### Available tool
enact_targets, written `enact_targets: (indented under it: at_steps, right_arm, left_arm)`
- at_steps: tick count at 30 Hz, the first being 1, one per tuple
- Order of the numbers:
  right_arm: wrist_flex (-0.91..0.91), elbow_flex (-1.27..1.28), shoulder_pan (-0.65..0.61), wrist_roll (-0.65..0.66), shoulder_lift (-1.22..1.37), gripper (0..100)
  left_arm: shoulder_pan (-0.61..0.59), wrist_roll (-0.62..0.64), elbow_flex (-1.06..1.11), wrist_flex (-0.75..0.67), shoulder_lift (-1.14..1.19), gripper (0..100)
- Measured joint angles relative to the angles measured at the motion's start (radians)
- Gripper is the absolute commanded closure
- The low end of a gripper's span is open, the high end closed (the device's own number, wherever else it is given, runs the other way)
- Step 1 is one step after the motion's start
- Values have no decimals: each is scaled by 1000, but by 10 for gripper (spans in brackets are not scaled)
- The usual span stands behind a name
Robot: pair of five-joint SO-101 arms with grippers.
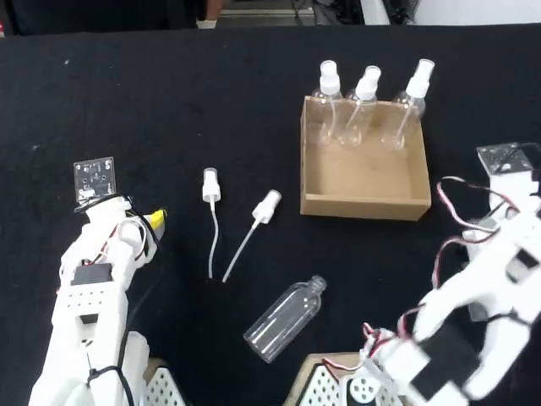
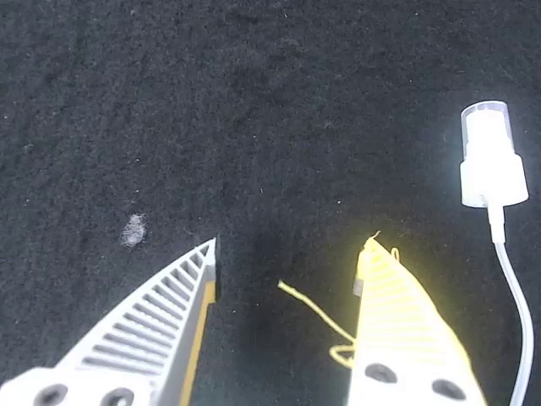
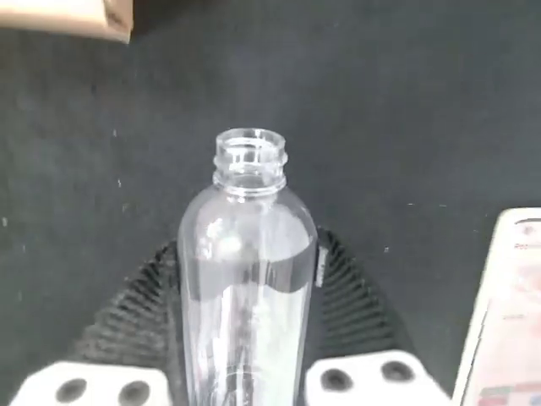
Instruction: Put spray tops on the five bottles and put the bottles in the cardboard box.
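**Three boxed, one gripped**

Starting left: released left jaws over the black bench (image 1: 51, 101), near a white spray top with dip tube (image 2: 493, 161). Then a second white spray top (image 1: 266, 207) and a capless clear plastic bottle (image 1: 285, 319) lying flat. Further right, a brown cardboard box (image 1: 363, 205) holding three topped clear bottles (image 1: 363, 106) upright. Finally, right jaws clenched on another open-necked clear bottle (image 3: 245, 254).

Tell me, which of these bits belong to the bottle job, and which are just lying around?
Job: cardboard box; three topped bottles standing in it; two loose spray tops; a lying bottle, no top; a held bottle, no top, in the right gripper.
Just lying about: a fluff speck; a pale card, unclear what.
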Motion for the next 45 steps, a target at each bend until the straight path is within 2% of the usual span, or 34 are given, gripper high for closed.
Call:
enact_targets:
  at_steps: [5,11,15,18,26,30,45]
  right_arm:
    - [-29,140,-75,-98,-284,988]
    - [-29,264,-276,-235,-640,988]
    - [-9,279,-382,-330,-819,988]
    - [41,279,-450,-354,-881,988]
    - [74,284,-473,-361,-896,988]
    - [83,287,-474,-361,-896,988]
    - [83,374,-476,-361,-898,988]
  left_arm:
    - [0,0,-41,52,0,741]
    - [46,0,-275,327,18,741]
    - [117,0,-430,417,127,741]
    - [164,0,-563,474,273,741]
    - [259,17,-1000,694,712,741]
    - [275,61,-1163,735,870,741]
    - [318,104,-1378,735,1212,741]
